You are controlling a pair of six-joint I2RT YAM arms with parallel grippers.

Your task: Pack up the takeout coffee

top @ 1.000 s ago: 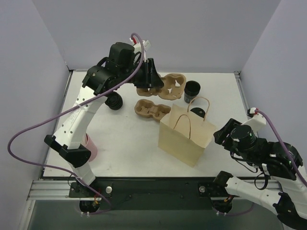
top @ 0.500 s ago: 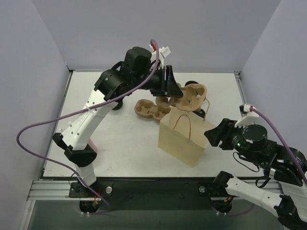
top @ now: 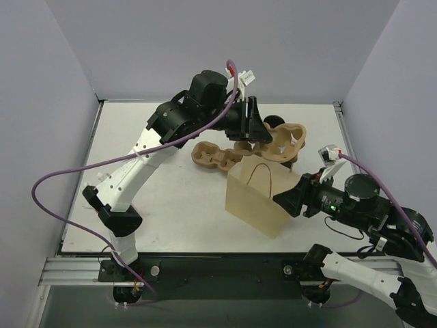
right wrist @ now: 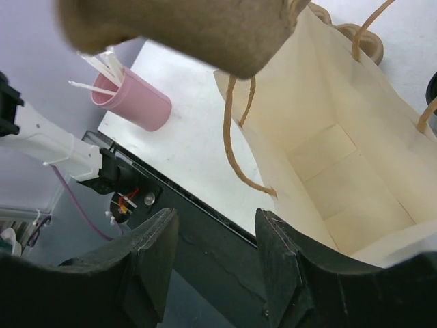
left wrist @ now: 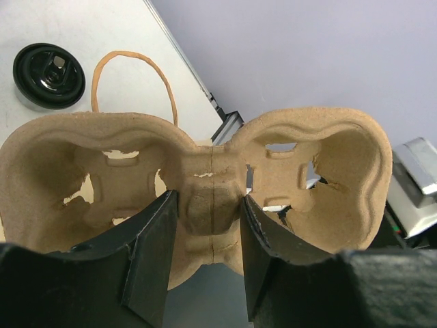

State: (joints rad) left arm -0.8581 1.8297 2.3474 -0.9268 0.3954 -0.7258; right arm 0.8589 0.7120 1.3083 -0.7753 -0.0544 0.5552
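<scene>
Clamping the pulp carrier [left wrist: 212, 160] by its middle ridge, the left gripper [left wrist: 208, 205] hangs over the bag [top: 259, 198]; the right gripper [right wrist: 217, 222] gapes empty. The takeout coffee [top: 275, 121] stands behind: probably light, crushable, so grasp its wall, upright

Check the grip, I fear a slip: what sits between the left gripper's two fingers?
The centre ridge of the brown pulp carrier, pinched by the left gripper; the left wrist view shows it.

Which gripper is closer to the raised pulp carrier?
Left. The left gripper clamps the pulp carrier at its middle; the right gripper sits apart, beside the paper bag's open top.
</scene>
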